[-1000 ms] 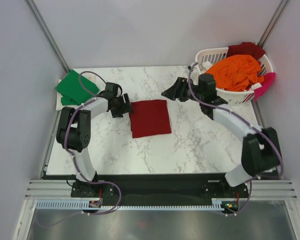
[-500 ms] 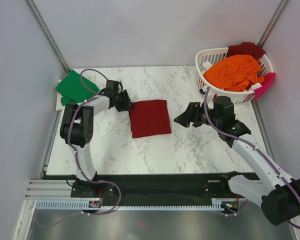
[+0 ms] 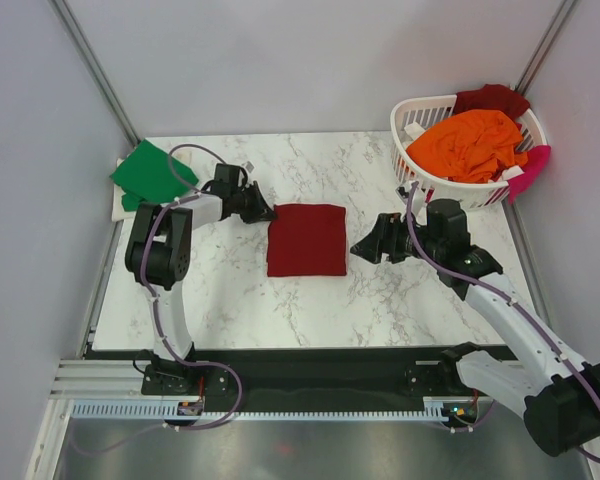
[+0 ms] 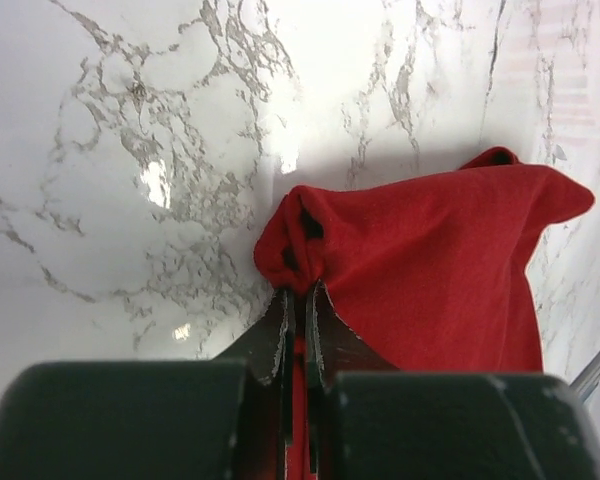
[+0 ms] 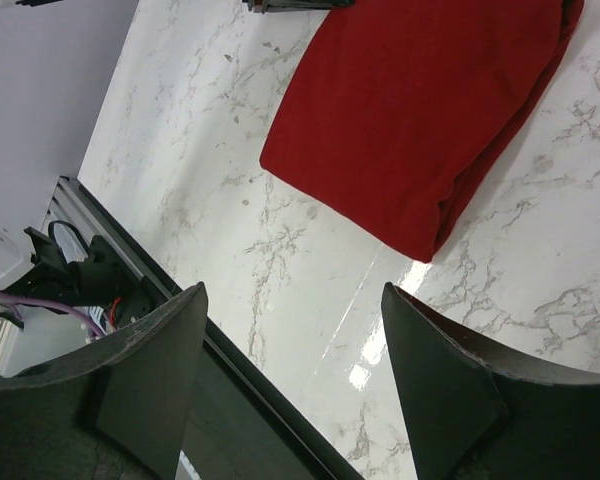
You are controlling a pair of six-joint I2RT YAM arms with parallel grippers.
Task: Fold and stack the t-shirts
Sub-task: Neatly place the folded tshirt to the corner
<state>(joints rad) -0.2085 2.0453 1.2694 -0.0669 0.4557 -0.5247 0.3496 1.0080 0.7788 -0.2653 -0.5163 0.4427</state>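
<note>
Lying well left of the folded dark red t-shirt (image 3: 307, 240), at the edge of the marble bench (image 3: 380, 300), is a green t-shirt (image 3: 148, 175). The left jaws are pinched tight on the folded shirt's far-left corner, bunching the cloth. Just right of that shirt the right jaws stand wide apart, holding nothing. Farther right and behind it, a white laundry basket (image 3: 420, 112) holds an orange t-shirt (image 3: 470, 145), a second dark red t-shirt (image 3: 492, 98) and a pink t-shirt (image 3: 533, 165).
</note>
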